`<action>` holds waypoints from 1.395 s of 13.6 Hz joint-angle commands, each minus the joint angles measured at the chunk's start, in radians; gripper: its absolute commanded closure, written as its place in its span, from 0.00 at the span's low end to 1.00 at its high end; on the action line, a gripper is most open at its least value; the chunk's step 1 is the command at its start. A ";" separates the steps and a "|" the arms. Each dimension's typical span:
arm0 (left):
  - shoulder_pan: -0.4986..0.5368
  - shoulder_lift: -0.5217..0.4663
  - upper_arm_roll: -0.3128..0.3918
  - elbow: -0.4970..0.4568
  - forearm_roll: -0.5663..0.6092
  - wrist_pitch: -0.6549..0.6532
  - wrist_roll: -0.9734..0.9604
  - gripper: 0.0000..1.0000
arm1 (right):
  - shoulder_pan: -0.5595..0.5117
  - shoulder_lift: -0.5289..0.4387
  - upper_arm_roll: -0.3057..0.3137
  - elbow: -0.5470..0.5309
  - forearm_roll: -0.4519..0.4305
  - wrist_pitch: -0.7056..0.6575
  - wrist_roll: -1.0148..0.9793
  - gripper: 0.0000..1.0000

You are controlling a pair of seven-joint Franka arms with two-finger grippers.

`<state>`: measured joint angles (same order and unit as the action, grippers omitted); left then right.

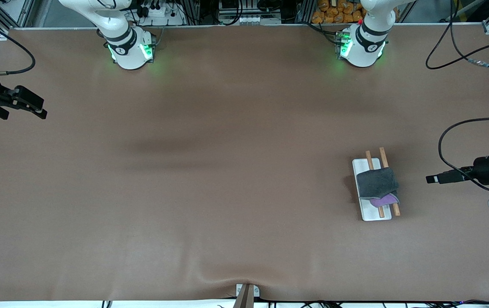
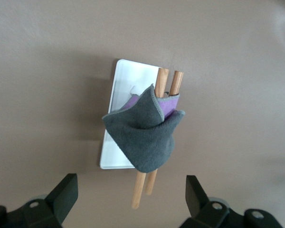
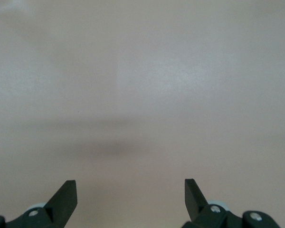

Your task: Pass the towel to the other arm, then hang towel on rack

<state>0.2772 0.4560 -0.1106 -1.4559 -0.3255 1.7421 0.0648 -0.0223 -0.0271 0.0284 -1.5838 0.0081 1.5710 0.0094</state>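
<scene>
Nearest the front camera, toward the left arm's end of the table, sits the rack [image 1: 372,190]: a flat white plate with two thin wooden rods running lengthwise, one end toward the camera, the other toward the robot bases. The towel [image 1: 377,184] is draped across both rods, soft grey cloth, pale hem, a purple flap showing at its camera-side edge. In the left wrist view it bunches into a loose pointed fold [image 2: 145,133] over the rods.

The left gripper [image 1: 434,179] hangs over bare table beside the rack, toward that table end, fingers spread wide and empty [image 2: 128,199]. It is by far the closer arm, and the rods lie crosswise to its reach.

The right gripper [image 1: 35,107] waits over the right arm's end of the table, well apart, fingers spread, holding nothing [image 3: 130,199]; only smooth brown mat lies below it.

Hanging looks done, I'd judge.
</scene>
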 commanded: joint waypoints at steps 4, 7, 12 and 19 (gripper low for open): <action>-0.119 -0.154 0.003 -0.009 0.281 -0.057 -0.060 0.00 | 0.007 0.012 -0.004 0.027 -0.017 -0.025 0.017 0.00; -0.182 -0.212 0.002 -0.012 0.292 -0.139 -0.128 0.00 | 0.005 0.012 -0.004 0.027 -0.017 -0.025 0.017 0.00; -0.184 -0.254 -0.040 -0.009 0.388 -0.167 -0.117 0.00 | 0.008 0.012 -0.004 0.027 -0.019 -0.025 0.018 0.00; -0.171 -0.339 -0.112 -0.021 0.411 -0.217 -0.134 0.00 | 0.005 0.010 -0.004 0.027 -0.017 -0.035 0.018 0.00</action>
<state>0.0919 0.1696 -0.2042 -1.4500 0.0600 1.5373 -0.0584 -0.0223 -0.0267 0.0270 -1.5819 0.0081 1.5567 0.0104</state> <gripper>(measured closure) 0.000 0.000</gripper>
